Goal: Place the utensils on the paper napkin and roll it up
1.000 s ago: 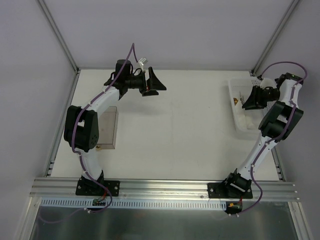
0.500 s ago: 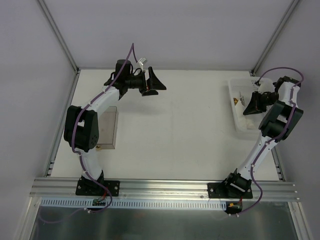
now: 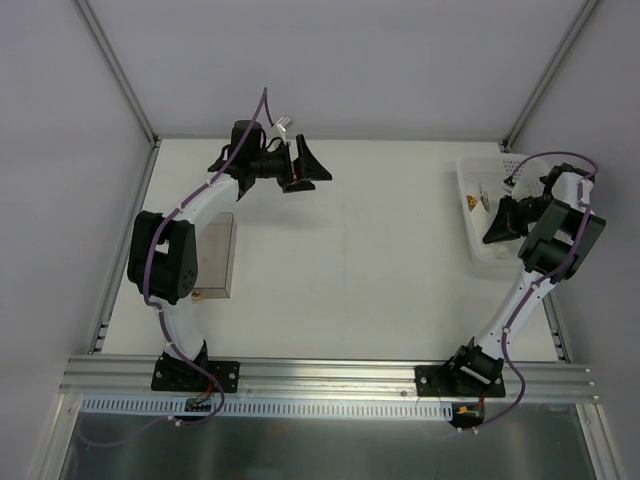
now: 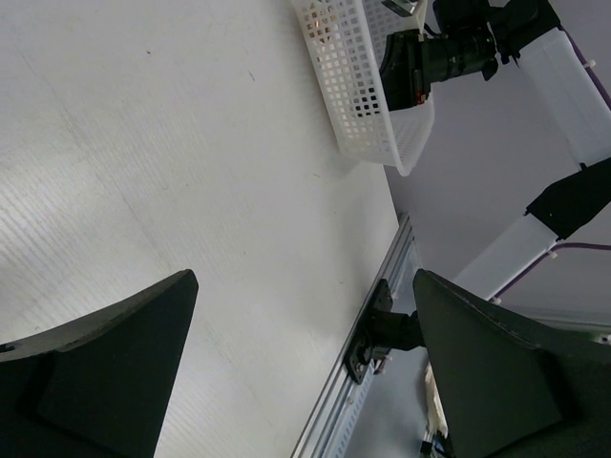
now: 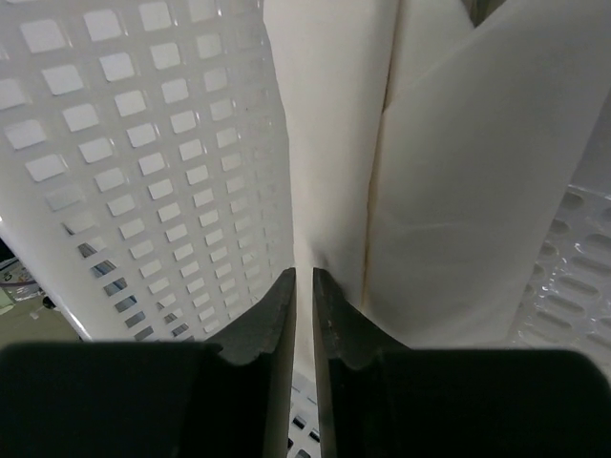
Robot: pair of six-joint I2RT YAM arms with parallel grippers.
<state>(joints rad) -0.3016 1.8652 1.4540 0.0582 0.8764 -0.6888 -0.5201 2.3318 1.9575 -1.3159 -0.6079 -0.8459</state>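
At the table's far right corner, the right gripper (image 5: 303, 315) is down inside the basket (image 5: 115, 143). Its jaws are all but together on a fold of the napkin (image 5: 449, 191). A sliver of white paper sits between the tips, so it reads as a pinch, likely taken to lift the sheet out. Nothing can be laid or rolled until that sheet is flat on the table (image 3: 380, 270). The napkin sits folded in there, right up against the perforated wall, and that wall is the obstacle: the paper has to clear the rim first.

The left gripper (image 3: 305, 165) hovers near the far edge, left of centre, jaws wide apart and holding nothing, leaving the middle open. A grey slab (image 3: 222, 255) lies by the left edge, partly under the left arm. A gold glint (image 3: 197, 295) at its near corner may be a utensil, but it's too small to call.
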